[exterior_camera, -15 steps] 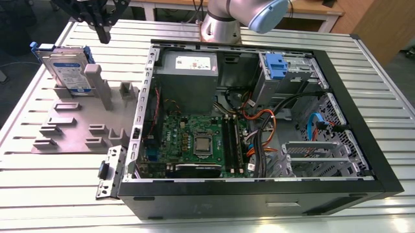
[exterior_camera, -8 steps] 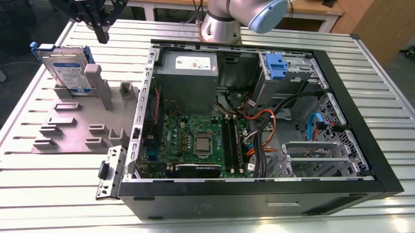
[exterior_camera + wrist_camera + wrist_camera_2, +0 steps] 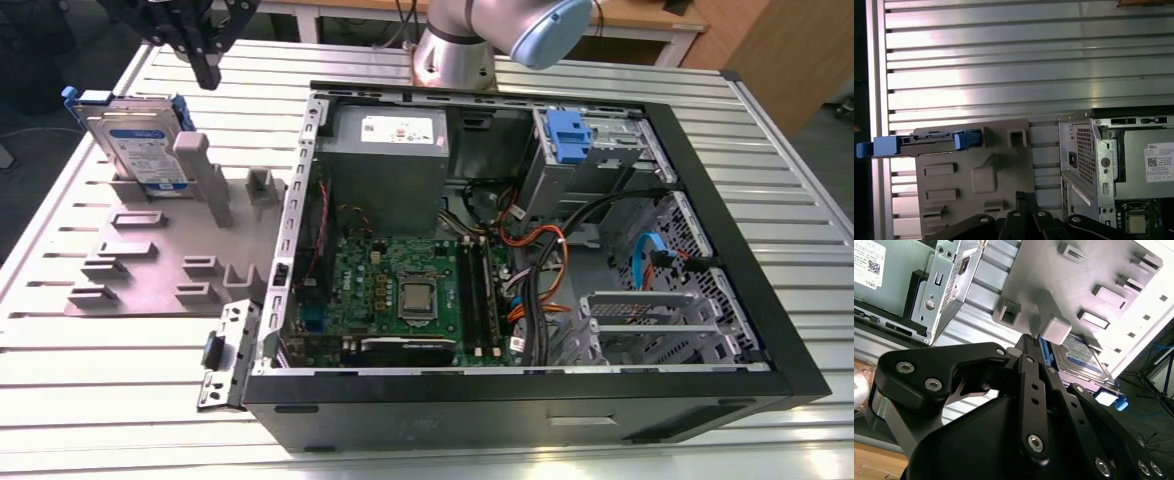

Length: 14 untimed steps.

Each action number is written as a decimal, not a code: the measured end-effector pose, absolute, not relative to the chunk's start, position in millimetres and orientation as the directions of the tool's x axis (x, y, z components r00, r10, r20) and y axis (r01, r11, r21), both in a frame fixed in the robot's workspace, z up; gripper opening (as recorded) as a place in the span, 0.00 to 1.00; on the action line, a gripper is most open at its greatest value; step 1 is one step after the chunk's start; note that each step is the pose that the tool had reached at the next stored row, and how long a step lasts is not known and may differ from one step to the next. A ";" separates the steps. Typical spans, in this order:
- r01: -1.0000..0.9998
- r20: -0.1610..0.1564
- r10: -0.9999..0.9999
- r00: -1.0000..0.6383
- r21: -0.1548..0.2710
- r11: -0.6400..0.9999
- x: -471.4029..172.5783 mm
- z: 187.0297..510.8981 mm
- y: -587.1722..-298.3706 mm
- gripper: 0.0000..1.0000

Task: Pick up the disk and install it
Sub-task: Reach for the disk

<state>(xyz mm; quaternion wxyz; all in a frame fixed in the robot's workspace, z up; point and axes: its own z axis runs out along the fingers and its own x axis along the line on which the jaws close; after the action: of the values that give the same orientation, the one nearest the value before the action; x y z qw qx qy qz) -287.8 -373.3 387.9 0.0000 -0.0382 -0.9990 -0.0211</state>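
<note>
The disk (image 3: 134,140) stands upright on its edge in a slot at the far end of a grey fixture plate (image 3: 147,250), its blue bracket showing at top and side. My gripper (image 3: 207,75) hangs above the table just beyond the disk, toward the exterior view's right, apart from it. Its black fingers are shut with nothing between them. In the second wrist view the gripper (image 3: 1026,340) points at a grey post, with the disk (image 3: 1081,357) beside it. In the first wrist view the disk (image 3: 929,140) shows edge-on, some way from the gripper (image 3: 1024,196).
An open computer case (image 3: 694,180) lies on the slatted table at the exterior view's right, with motherboard, cables and power supply. At its far corner a grey drive cage (image 3: 627,140) carries a fixed blue handle (image 3: 567,135). The arm's base (image 3: 454,50) stands behind the case.
</note>
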 end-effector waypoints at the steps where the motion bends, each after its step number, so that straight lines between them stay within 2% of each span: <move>1: 0.076 0.002 0.076 -0.997 0.042 0.996 -288.1 387.8 -373.3 0.11; 14: 0.076 0.002 0.076 -0.997 0.042 0.996 -290.7 387.7 -371.8 0.11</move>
<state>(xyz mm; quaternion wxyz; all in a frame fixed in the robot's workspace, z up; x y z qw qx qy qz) -290.7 -371.8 387.7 0.0000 -0.0382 -0.9990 -0.0211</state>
